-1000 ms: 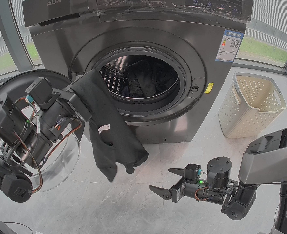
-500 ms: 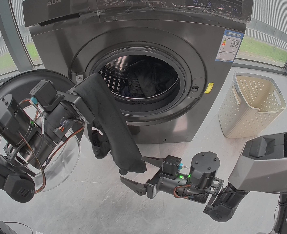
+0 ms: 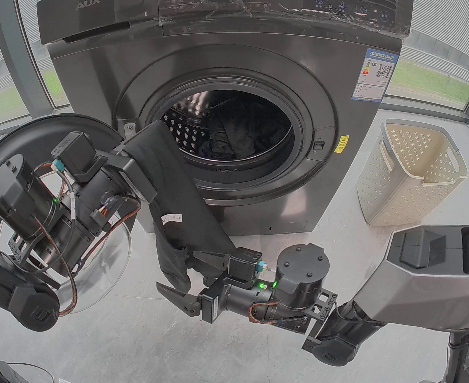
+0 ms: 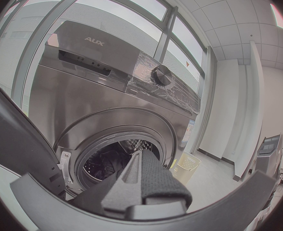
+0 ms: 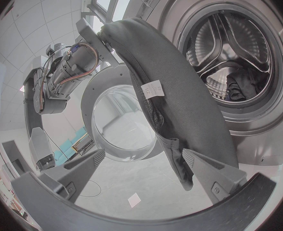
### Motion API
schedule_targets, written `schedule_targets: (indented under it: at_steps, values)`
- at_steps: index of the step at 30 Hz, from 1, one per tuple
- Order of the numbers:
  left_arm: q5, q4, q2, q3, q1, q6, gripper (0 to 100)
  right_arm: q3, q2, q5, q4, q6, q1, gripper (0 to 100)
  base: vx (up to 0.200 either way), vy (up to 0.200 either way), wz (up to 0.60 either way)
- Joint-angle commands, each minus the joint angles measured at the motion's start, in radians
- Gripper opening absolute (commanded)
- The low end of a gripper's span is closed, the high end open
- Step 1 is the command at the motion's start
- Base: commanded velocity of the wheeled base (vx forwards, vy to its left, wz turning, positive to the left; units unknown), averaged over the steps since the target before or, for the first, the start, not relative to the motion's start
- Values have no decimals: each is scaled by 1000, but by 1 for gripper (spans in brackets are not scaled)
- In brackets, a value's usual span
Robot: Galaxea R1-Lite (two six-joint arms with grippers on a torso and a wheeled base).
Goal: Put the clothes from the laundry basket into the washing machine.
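Observation:
A dark garment (image 3: 178,203) with a small white label hangs from my left gripper (image 3: 139,147), which is shut on its upper end just left of the washing machine's round opening (image 3: 229,128). In the left wrist view the cloth (image 4: 162,180) lies folded over the gripper (image 4: 141,180). My right gripper (image 3: 178,275) is open and low above the floor, with the garment's lower end (image 5: 180,90) hanging between its fingers (image 5: 205,170) and against one of them. More dark clothes (image 3: 245,126) lie inside the drum.
The washing machine's door (image 3: 38,134) stands swung open at the left, behind my left arm. A cream laundry basket (image 3: 410,171) sits on the floor to the right of the machine. Bare grey floor (image 3: 139,341) lies in front.
My right gripper has travelled left and up until its open fingers reach the garment's hanging end. The garment has swung and settled; my left arm has shifted only slightly.

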Motion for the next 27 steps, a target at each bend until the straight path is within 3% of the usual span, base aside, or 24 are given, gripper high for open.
schedule_targets:
  at_steps: [1,27]
  values:
    - [0,-1,1,0,0,-1,0,-60,37,0,29,4,-1,100,0,0,0]
    - [0,-7,-2,1,-10,-1,0,-445,279,-101,134,4,-47,100,0,0,0]
